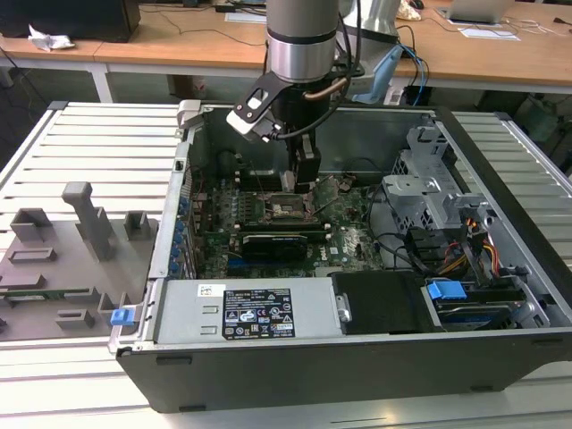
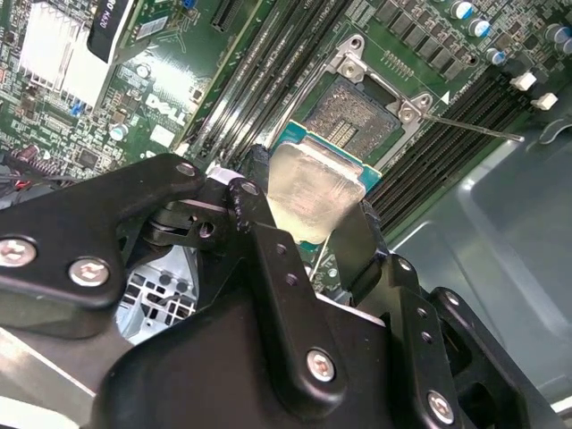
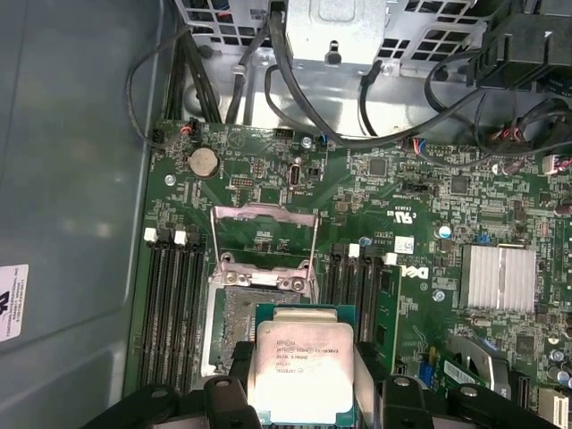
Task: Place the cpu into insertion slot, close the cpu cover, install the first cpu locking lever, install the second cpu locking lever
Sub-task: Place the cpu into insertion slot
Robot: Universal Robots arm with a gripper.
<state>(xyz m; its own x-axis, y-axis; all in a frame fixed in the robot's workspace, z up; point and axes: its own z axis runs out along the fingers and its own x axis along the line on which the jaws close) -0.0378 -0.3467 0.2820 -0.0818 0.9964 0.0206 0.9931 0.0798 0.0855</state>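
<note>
My gripper (image 1: 301,181) hangs inside the open computer case, just above the motherboard. It is shut on the cpu (image 3: 302,361), a square chip with a silver-grey top, clamped at two opposite edges between the black fingers (image 3: 235,359). In the second wrist view the cpu (image 2: 308,190) hovers tilted beside the insertion slot (image 2: 360,113), apart from it. The insertion slot (image 3: 234,319) lies bare, its dark pin grid showing, partly hidden behind the chip. The cpu cover (image 3: 265,212) stands swung open at the slot's far edge. A thin locking lever (image 2: 474,128) sticks out sideways from the slot's corner.
Long black memory slots (image 3: 170,295) flank the socket on both sides. A black card (image 1: 273,241) lies near it, and a finned heatsink (image 3: 498,277) stands close by. Cables (image 3: 313,116) and a metal drive cage (image 1: 429,192) crowd the case. A grey fixture tray (image 1: 63,259) lies outside.
</note>
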